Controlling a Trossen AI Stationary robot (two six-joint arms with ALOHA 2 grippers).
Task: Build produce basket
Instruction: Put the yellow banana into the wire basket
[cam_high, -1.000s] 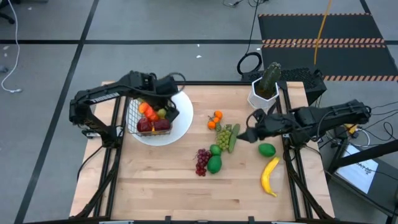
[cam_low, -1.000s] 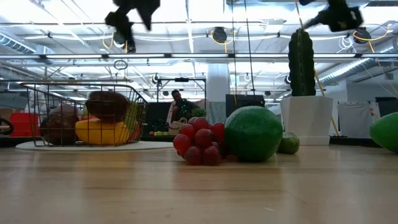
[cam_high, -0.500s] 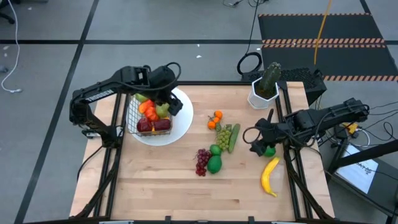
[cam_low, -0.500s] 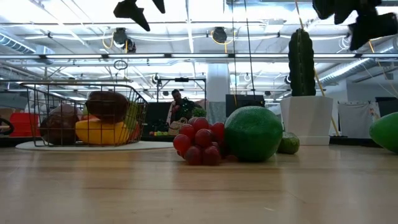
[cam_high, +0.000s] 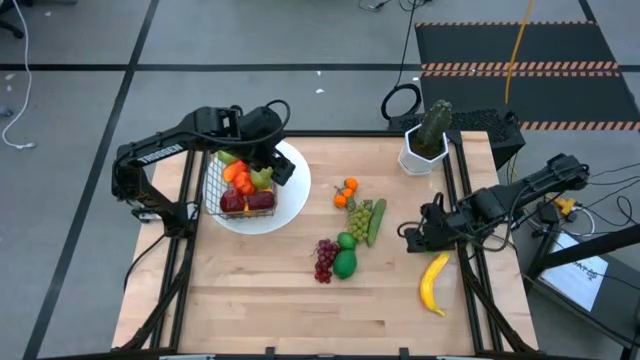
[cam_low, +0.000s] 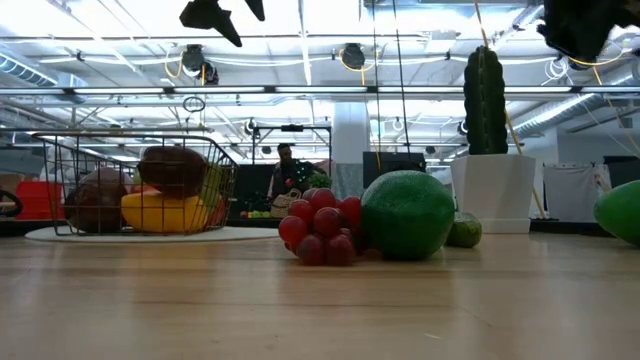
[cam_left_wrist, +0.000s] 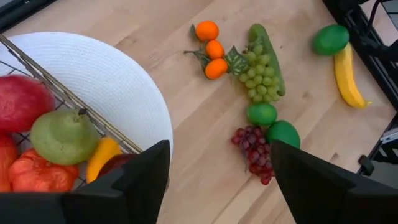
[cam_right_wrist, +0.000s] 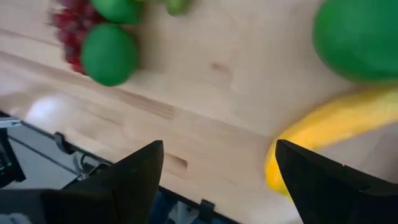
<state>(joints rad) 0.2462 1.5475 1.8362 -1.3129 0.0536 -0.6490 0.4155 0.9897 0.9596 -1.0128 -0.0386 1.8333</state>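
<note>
Right tool (cam_high: 415, 237) now lower, over banana (cam_high: 433, 283), fingers apart.

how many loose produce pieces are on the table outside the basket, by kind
small oranges: 3
round green fruits: 3
green grape bunch: 1
red grape bunch: 1
cucumber: 1
banana: 1
total: 10
</note>
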